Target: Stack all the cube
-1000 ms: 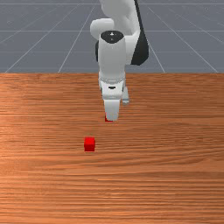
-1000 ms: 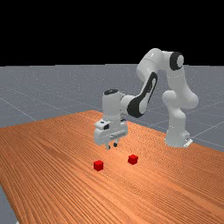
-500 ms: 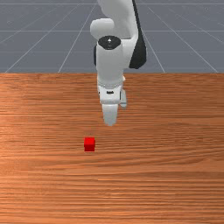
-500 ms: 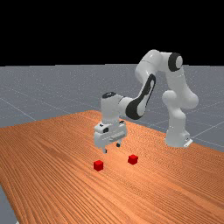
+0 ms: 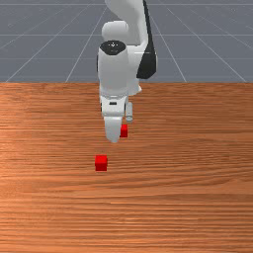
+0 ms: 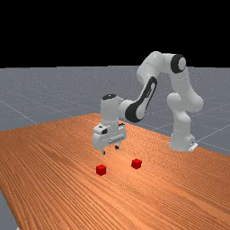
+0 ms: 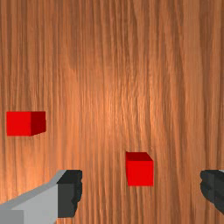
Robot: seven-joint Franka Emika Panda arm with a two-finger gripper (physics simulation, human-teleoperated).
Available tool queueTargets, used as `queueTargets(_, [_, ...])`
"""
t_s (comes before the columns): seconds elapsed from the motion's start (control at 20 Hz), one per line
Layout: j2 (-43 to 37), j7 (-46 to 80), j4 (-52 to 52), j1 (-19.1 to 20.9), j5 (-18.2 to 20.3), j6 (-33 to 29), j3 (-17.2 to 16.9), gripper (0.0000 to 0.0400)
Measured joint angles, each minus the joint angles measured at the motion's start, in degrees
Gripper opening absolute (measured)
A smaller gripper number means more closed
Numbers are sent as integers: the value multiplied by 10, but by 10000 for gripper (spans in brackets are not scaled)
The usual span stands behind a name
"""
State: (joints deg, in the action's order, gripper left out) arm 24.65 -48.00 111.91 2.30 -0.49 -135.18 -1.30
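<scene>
The gripper hangs over the table in the front view, between the cubes from left to right, fingertips hidden. In the far view the gripper stands open above the table, its tips apart and higher than both cubes. The front view's nearer red cube is the left red cube in the far view. Partly behind the hand is the other red cube, at right in the far view. Looking past the open gripper, one red cube appears between the fingers, lower down; another red cube lies outside them.
The orange-brown wooden table stretches around both cubes, which stand apart on it. In the far view the arm's base stands near the table's right side.
My hand has shifted forward and toward the front view's left. The fingers have opened wider since a second ago. The rear cube has come into sight beside the hand; both cubes stay in place.
</scene>
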Motion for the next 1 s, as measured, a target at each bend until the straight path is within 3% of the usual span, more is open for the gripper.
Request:
queueTargets(0.7, [77,0,-116,0,2,66,2,400])
queueTargets(1.0, [112,0,-123,0,2,45,2,400])
